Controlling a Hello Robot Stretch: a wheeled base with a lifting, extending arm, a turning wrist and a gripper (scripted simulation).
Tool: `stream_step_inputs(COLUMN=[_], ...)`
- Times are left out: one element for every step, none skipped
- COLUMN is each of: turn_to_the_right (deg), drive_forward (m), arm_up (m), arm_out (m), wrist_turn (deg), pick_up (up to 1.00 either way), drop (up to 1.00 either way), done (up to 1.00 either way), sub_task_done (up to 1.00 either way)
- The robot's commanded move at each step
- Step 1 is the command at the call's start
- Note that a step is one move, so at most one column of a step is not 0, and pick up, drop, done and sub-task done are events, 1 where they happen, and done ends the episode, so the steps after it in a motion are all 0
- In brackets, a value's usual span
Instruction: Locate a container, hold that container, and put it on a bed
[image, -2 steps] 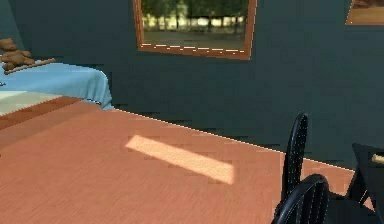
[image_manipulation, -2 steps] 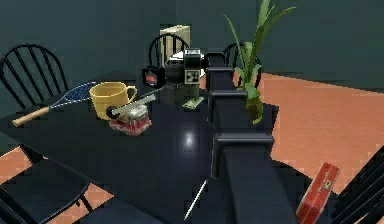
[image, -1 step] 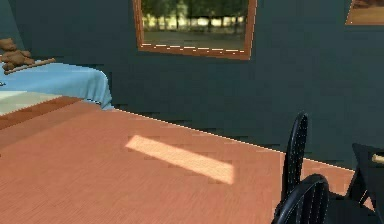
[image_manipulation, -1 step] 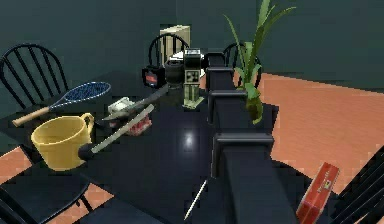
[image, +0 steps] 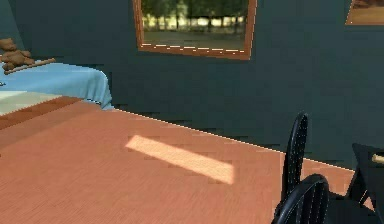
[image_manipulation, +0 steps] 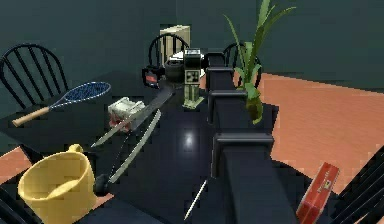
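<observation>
A yellow mug (image_manipulation: 55, 185) is held off the dark table (image_manipulation: 180, 150) between the gripper's fingertips at the arm side view's lower left. The arm (image_manipulation: 240, 150) reaches out over the table toward its far end. From the arm's white squares the gripper reaches back toward the lower left, its fingertips at the mug. A small pale green upright thing (image_manipulation: 193, 97) stands just below the white squares. A bed (image: 55, 82) with a light blue sheet lies at the forward view's left.
On the table: a tennis racket (image_manipulation: 75, 98), a small box (image_manipulation: 125, 108), a potted plant (image_manipulation: 255, 70), a pen (image_manipulation: 195, 200). Dark chairs (image_manipulation: 30, 70) ring it; another chair (image: 300, 170) shows ahead. Open orange floor (image: 150, 170) leads to the bed.
</observation>
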Motion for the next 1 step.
stream_step_inputs(turn_to_the_right=[0.0], drive_forward=[0.00], arm_up=[0.00], arm_out=[-0.30], wrist_turn=[0.0], pick_up=[0.00], drop=[0.00], done=[0.00], sub_task_done=[0.00])
